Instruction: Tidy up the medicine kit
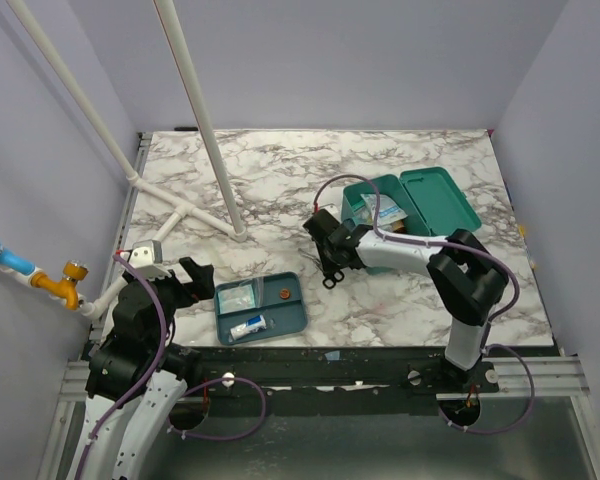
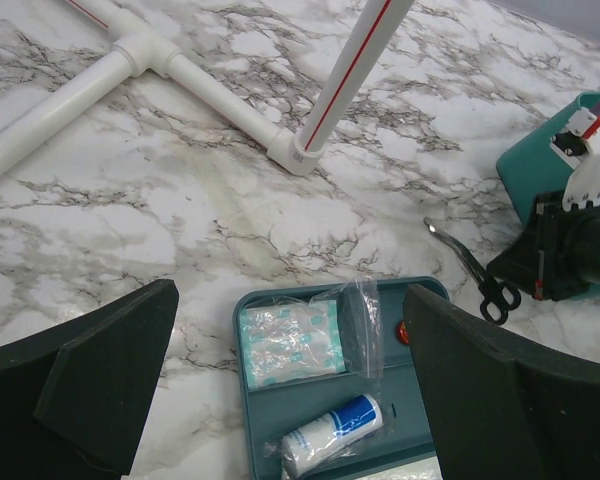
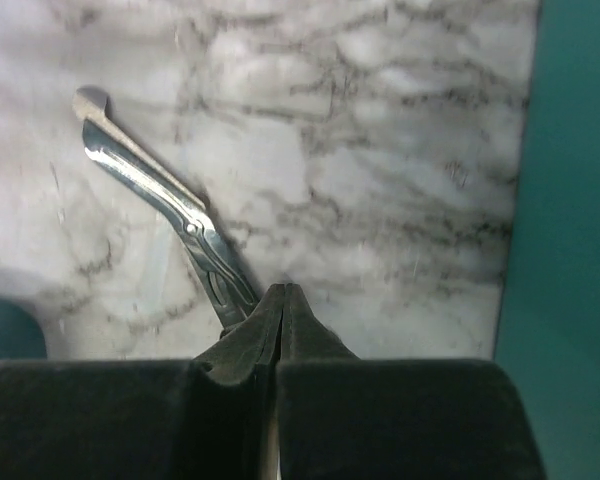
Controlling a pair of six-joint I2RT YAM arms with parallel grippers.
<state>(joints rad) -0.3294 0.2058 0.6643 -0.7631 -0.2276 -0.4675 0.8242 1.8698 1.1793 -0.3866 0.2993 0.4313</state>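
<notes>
Your left gripper (image 1: 200, 282) sits near the front left corner of the marble table (image 1: 280, 170). Its two fingers are spread far apart and they hold nothing.

In the left wrist view, the flat teal tray (image 2: 280, 410) shows between those fingers. A clear bag (image 2: 292, 340) with soft white pads lies in the tray. A small white and blue roll (image 2: 332, 432) lies at 6 o'clock from the bag. A little red thing (image 1: 283, 293) sits in the tray at 3 o'clock from the bag.

Your right gripper (image 3: 281, 296) is near the middle of the table. Its fingers are pressed tight together. The scissors (image 3: 150, 178) lie flat on the table right under the tips. The shiny blades point to 11 o'clock in the right wrist view. You cannot tell if the fingers touch the scissors.

The medicine kit (image 1: 440, 200) is the big teal box. In the top view it sits at 2 o'clock from the right gripper, just beside it. Its lid lies open, flat on the table on the right side. Some white and blue packets (image 1: 382, 212) are inside the box.

A white pipe frame (image 2: 210, 85) stands on the table at 12 o'clock from the tray.
</notes>
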